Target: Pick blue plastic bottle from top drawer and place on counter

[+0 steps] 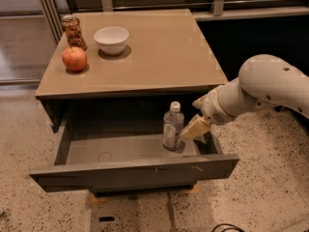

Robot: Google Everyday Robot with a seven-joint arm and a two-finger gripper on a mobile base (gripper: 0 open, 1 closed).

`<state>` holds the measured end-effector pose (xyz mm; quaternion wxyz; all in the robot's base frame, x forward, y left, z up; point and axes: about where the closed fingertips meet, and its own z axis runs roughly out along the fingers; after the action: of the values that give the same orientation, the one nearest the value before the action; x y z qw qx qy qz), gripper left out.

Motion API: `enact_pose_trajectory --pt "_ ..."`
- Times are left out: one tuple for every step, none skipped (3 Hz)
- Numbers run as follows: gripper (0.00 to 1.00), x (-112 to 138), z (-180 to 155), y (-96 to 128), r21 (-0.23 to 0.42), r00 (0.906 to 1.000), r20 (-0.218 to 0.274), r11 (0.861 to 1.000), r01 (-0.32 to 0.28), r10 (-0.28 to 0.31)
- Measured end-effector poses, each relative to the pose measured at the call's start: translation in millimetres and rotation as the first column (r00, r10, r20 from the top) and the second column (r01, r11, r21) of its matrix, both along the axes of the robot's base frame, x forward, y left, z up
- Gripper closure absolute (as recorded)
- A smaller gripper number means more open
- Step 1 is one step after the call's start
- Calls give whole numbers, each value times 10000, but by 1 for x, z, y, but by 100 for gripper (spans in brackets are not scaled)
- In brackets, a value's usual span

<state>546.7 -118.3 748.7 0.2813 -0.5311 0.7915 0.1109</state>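
I am holding my gripper (195,128), empty and part open, just beside the blue plastic bottle (172,127) in the top drawer (135,170); grasp mid-body, squarely.

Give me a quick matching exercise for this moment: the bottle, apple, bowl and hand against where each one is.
Things:
1. blue plastic bottle
2. apple
3. bowl
4. hand

Places:
A. on the counter, just in front of the can
B. beside the bottle, over the right end of the top drawer
C. upright inside the open top drawer
D. on the counter, to the right of the can

Pairs: 1-C; 2-A; 3-D; 4-B
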Motion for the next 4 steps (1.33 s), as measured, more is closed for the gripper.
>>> enact_pose_trajectory --pt "25 11 -6 6 125 9999 102 9999 4 -5" --pt "25 24 -15 18 387 9999 110 9992 -34 30" --pt "25 30 -19 27 583 9999 86 9983 -71 66" --pt "24 28 -27 44 858 9995 -125 9960 -262 274"
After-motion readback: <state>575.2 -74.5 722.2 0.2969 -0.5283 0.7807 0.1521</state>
